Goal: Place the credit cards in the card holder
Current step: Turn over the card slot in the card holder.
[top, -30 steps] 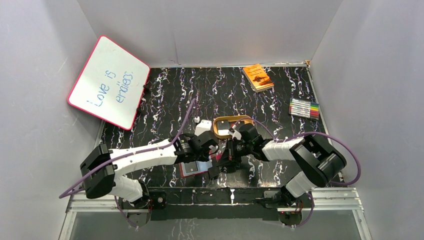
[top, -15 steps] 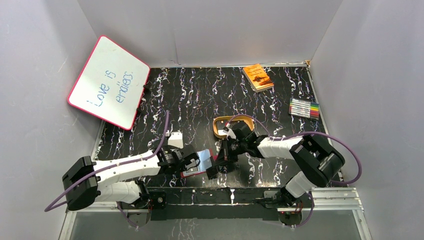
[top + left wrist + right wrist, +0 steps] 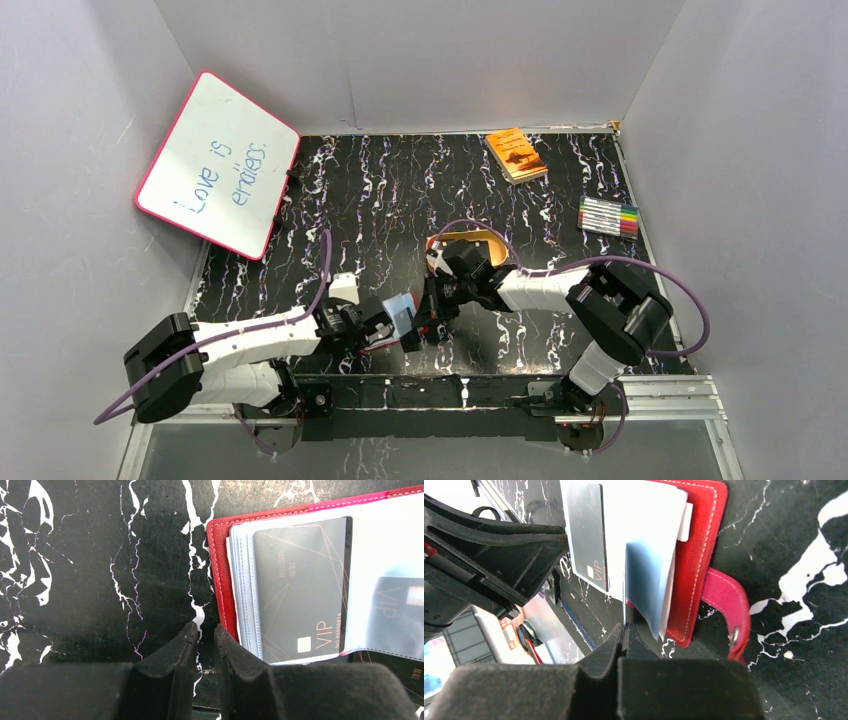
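Note:
The dark red card holder (image 3: 220,570) lies open near the table's front edge, also in the top view (image 3: 400,318). A dark grey VIP credit card (image 3: 300,590) sits in one of its clear sleeves. A second card (image 3: 395,610) shows blurred through a raised sleeve. My left gripper (image 3: 206,630) is almost closed and empty, just left of the holder's edge. My right gripper (image 3: 625,627) is shut on a clear sleeve of the holder (image 3: 699,555) and holds that page upright. The snap tab (image 3: 726,605) points right.
A gold oval tray (image 3: 470,240) lies behind the right wrist, partly hidden. An orange book (image 3: 516,153) and a marker set (image 3: 608,215) lie at the back right. A whiteboard (image 3: 218,165) leans at the back left. The two grippers are close together over the holder.
My left arm has drawn back toward the near left and lowered. My right gripper has moved left with the sleeve, and the holder's page now stands up.

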{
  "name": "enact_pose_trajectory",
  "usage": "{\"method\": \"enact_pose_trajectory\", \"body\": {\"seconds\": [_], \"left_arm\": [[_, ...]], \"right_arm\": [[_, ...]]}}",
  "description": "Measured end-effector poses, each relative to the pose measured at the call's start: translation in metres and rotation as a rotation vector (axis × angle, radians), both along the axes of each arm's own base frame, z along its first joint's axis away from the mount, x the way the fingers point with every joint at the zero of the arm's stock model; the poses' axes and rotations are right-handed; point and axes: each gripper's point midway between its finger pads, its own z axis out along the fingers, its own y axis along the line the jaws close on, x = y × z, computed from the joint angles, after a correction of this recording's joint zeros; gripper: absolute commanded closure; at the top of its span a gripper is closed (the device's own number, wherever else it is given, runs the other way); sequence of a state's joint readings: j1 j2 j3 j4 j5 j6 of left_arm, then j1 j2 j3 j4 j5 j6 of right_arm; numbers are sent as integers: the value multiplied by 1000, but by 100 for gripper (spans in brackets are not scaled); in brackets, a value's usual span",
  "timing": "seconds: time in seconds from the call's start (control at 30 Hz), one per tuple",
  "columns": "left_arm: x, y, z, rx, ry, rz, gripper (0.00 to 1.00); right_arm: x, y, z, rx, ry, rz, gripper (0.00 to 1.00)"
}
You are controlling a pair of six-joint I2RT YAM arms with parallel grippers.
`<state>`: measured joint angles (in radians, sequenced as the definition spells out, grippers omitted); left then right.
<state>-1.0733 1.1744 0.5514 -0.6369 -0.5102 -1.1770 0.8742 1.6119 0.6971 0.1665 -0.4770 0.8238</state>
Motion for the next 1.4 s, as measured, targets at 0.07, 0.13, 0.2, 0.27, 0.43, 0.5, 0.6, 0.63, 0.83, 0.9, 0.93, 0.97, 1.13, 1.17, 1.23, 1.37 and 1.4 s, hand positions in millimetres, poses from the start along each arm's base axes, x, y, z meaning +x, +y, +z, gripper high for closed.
{"method": "enact_pose_trajectory", "body": {"seconds": [0.07, 0.13, 0.2, 0.27, 0.43, 0.5, 0.6, 0.63, 0.83, 0.9, 0.93, 0.97, 1.13, 1.17, 1.23, 1.37, 1.4], "left_arm": [[1, -1, 0, -4, 0, -5, 82], [3, -2, 0, -3, 0, -13, 83], [5, -3, -1, -1, -3, -25, 84], [7, -4, -1, 2, -7, -41, 84], [12, -8, -1, 1, -18, -73, 84], [15, -12, 0, -9, -27, -83, 84], [18, -18, 0, -22, -35, -103, 83], [18, -21, 0, -32, -36, -109, 83], [20, -29, 0, -53, -38, -133, 83], [20, -30, 0, -53, -38, -139, 83], [20, -30, 0, -53, -38, -140, 83], [20, -30, 0, -53, -37, -141, 83], [20, -30, 0, -51, -37, -147, 83], [20, -30, 0, -51, -37, -147, 83], [21, -30, 0, -51, -37, -151, 82], [21, -33, 0, -56, -38, -162, 82], [21, -34, 0, -57, -38, -165, 82]], "right_arm": [[2, 3, 2, -1, -19, 5, 100], [3, 4, 2, -5, -33, 5, 100], [3, 3, 0, -14, -37, 3, 100], [3, 2, -1, -21, -40, 0, 100], [5, -1, 2, -38, -63, -13, 100], [6, -3, 6, -40, -80, -20, 100], [9, -4, 12, -39, -108, -30, 100], [9, -4, 13, -38, -114, -33, 100], [12, -7, 13, -57, -132, -52, 100], [13, -8, 12, -64, -133, -57, 100], [13, -8, 12, -67, -133, -59, 100], [13, -9, 11, -72, -134, -62, 100], [18, -15, 9, -104, -152, -89, 100], [19, -16, 10, -106, -159, -91, 100], [20, -18, 14, -105, -173, -88, 100], [21, -17, 18, -96, -184, -79, 100], [21, -16, 19, -93, -184, -74, 100]]}}
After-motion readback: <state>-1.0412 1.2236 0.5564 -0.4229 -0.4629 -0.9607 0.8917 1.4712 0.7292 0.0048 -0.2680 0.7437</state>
